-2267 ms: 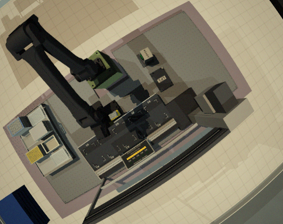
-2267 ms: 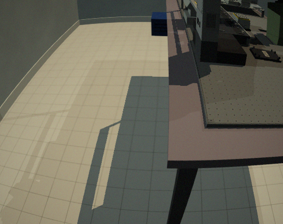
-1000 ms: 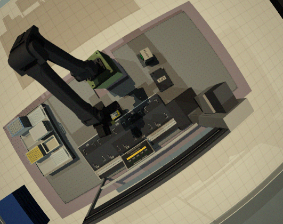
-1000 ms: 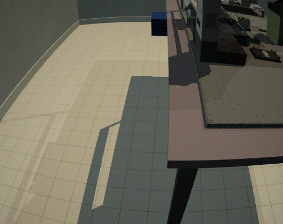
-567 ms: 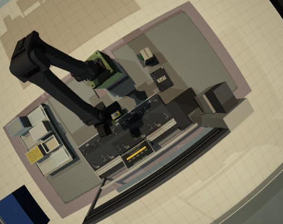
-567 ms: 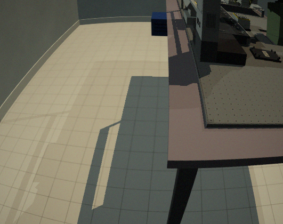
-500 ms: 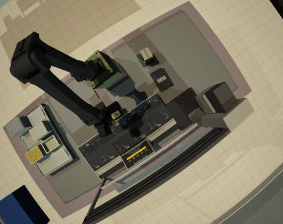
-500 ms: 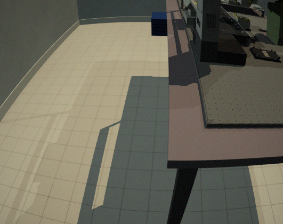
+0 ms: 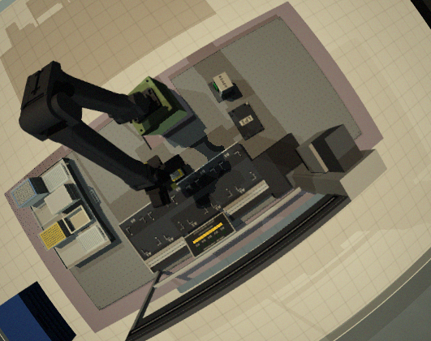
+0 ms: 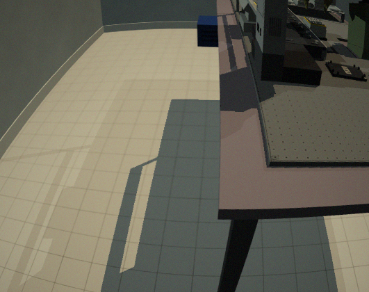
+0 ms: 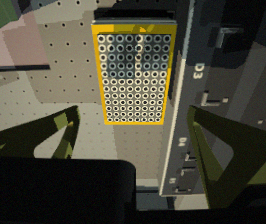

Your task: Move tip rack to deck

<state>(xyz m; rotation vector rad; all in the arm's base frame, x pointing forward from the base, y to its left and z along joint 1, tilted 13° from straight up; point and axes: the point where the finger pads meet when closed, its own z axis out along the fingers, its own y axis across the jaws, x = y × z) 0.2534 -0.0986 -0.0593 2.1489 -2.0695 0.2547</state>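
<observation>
Tip rack [image 11: 134, 80] on perforated board [image 11: 73, 65], just beside deck edge [image 11: 185, 115] w/ D3, D4.

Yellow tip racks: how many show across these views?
2. One yellow rack lies on the perforated board beside the deck, under the open gripper; a second yellow rack stands on the shelf. The arm may hide more.
</observation>
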